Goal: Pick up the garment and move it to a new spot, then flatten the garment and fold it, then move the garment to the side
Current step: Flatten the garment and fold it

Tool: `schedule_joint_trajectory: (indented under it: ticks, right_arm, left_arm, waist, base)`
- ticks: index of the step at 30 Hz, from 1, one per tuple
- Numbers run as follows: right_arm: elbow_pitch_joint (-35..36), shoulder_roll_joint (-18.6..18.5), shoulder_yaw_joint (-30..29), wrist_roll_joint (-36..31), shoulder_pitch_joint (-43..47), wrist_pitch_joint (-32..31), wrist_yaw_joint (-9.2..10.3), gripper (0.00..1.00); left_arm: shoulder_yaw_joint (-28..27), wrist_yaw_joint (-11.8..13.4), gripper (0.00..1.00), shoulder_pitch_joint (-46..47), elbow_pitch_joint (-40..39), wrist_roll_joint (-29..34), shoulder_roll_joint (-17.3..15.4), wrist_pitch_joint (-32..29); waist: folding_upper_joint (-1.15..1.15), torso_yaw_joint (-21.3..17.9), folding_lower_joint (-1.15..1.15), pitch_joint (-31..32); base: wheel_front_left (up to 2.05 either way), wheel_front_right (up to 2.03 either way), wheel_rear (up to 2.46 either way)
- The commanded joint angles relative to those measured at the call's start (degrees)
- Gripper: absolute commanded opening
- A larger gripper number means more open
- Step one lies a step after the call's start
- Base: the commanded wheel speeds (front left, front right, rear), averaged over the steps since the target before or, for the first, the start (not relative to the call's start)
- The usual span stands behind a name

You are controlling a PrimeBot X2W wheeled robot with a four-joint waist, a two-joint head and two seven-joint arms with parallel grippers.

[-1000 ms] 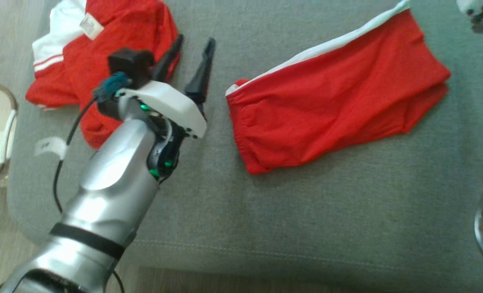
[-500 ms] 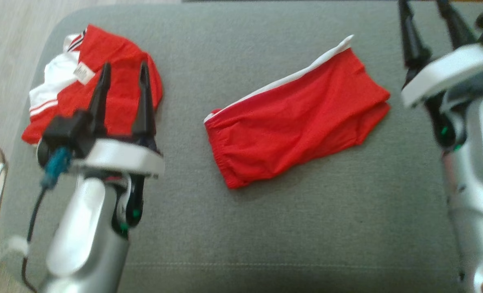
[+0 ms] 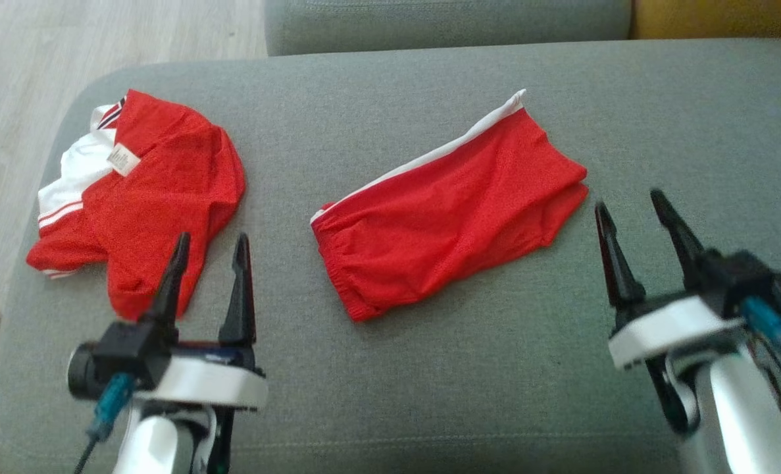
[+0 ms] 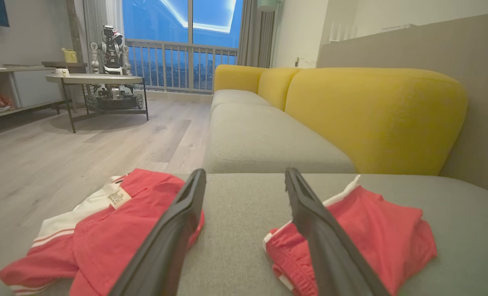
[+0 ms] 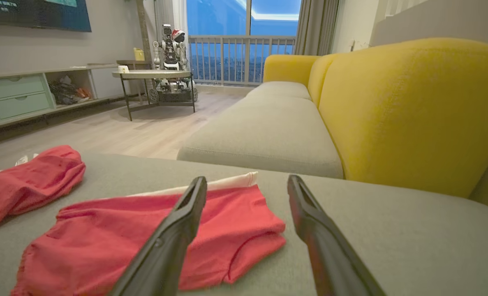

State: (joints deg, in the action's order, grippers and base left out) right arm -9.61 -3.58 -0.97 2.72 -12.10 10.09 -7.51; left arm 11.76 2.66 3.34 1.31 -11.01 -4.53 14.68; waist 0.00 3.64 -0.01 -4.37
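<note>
Left gripper (image 3: 212,237) hangs over the near left part of the sofa seat (image 3: 429,382), its two fingers spread wide with nothing between them. Just beyond its tips, toward the far left corner of the seat, lies a red shirt (image 3: 160,191) with a white collar, crumpled, its label showing. In the middle of the seat lie the red shorts (image 3: 449,217) with a white side stripe. They are set on a slant, with the waistband end nearer the near edge, and they look already folded in half and quite flat. Toward the right side, the right gripper (image 3: 629,200) is also wide open and empty, its tips just beside the leg end of the shorts, not touching.

I judge that the shorts are the garment in work and that moving them to the side is what remains, though the shirt may be meant instead. To do this well, each gripper should take one end of the shorts, low at the seat, and pinch all layers together. Then both should lift and carry evenly, so the fold does not open. A grip on only the top layer would undo it.
</note>
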Motion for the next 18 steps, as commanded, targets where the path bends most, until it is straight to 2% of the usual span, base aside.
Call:
schedule_joint_trajectory:
  ticks: [1,6,11,14,18]
  right_arm:
    - [2.91,0.53,0.56,-0.1,0.38,0.68,0.02,1.0]
    - [3.63,0.67,0.1,2.92,4.09,1.26,0.02,1.0]
    - [3.19,0.68,-0.29,5.97,3.72,0.05,0.02,1.0]
    - [0.78,0.69,-1.57,11.44,2.35,-2.1,0.02,1.0]
    - [-6.86,0.69,-6.01,25.56,-2.45,-5.91,0.02,1.0]
  left_arm:
    - [-2.56,-0.34,1.0,0.43,-2.67,1.16,0.29,0.31]
    - [-3.23,-1.17,1.0,-2.09,-3.63,1.92,1.2,0.31]
    - [-3.31,-2.18,1.0,-1.46,-3.71,2.59,1.5,0.31]
    - [-3.24,-2.72,1.0,-0.56,-3.53,3.13,1.56,0.31]
    - [-3.01,-3.27,1.0,0.34,-3.18,3.14,1.62,0.31]
  waist:
    - [0.0,-0.08,0.01,0.25]
    - [0.0,-0.01,0.01,0.56]
    - [0.0,0.49,0.01,-0.32]
    - [0.0,1.28,0.01,-1.61]
    - [0.0,3.36,0.01,-4.66]
  base:
    - [0.0,0.0,0.0]
    - [0.0,0.0,0.0]
    - [0.0,0.0,0.0]
    - [0.0,0.0,0.0]
    - [0.0,0.0,0.0]
